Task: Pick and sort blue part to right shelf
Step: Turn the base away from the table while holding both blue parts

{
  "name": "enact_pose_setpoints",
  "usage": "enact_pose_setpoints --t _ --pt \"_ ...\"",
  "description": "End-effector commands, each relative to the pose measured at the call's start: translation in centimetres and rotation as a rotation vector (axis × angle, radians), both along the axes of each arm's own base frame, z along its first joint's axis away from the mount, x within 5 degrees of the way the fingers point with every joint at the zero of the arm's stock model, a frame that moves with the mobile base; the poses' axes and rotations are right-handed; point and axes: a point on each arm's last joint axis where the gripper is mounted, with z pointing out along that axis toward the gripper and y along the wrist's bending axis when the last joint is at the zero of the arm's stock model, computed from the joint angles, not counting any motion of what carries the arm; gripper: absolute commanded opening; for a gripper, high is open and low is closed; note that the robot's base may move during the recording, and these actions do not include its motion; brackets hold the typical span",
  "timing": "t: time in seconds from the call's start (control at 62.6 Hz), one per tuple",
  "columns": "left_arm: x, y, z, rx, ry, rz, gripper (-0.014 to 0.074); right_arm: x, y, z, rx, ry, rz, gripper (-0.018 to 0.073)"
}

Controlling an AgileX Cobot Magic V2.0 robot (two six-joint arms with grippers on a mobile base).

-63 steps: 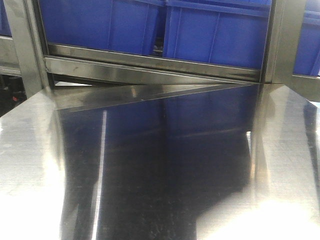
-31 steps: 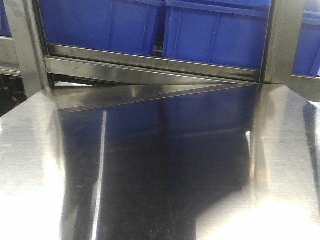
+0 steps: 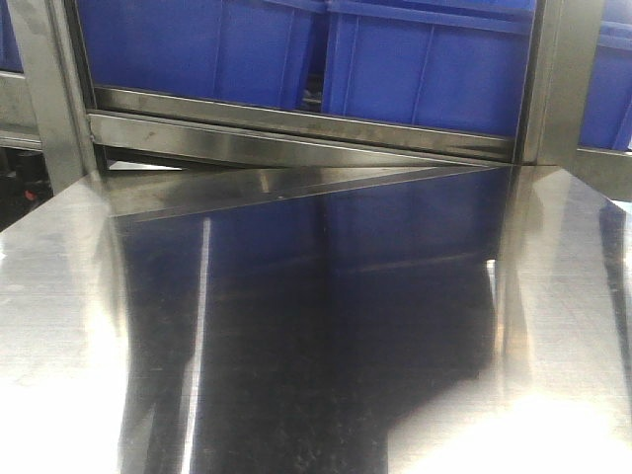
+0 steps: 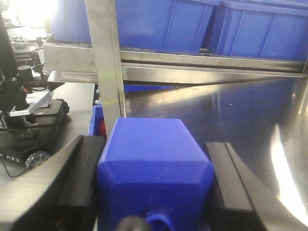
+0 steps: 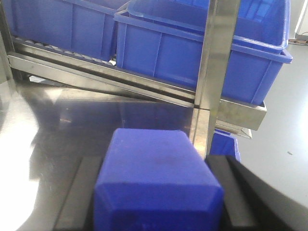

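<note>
In the left wrist view a blue block-shaped part (image 4: pixel 154 163) fills the gap between the black fingers (image 4: pixel 89 168) of my left gripper (image 4: pixel 155 159), and both fingers lie against its sides. In the right wrist view a second blue part (image 5: pixel 154 178) sits the same way between the fingers (image 5: pixel 226 192) of my right gripper (image 5: pixel 155 187). Both grippers hover low over the steel table (image 3: pixel 316 326) and face the shelf rack. Neither gripper nor either part shows in the front view.
Blue bins (image 3: pixel 425 59) stand in a row on the steel shelf (image 3: pixel 296 123) behind the table. An upright post (image 4: pixel 106 67) stands just ahead of the left gripper and another post (image 5: pixel 214 72) just ahead of the right. A black device (image 4: pixel 29 130) sits at the left.
</note>
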Motion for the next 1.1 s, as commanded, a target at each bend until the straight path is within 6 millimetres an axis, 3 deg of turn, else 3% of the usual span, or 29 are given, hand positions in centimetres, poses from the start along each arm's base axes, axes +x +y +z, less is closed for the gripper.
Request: enact_pose_setpoints --t 0.0,1.086 --pt "-0.62 0.14 1.52 -0.033 -0.122 -0.015 0.0315 -0.7 -0.2 1.89 0.008 -0.15 0.004 0.0288" --pt "-0.63 0.09 1.53 -0.04 -0.123 -0.02 0.0315 -0.68 -0.19 1.89 0.007 -0.15 0.004 0.0288"
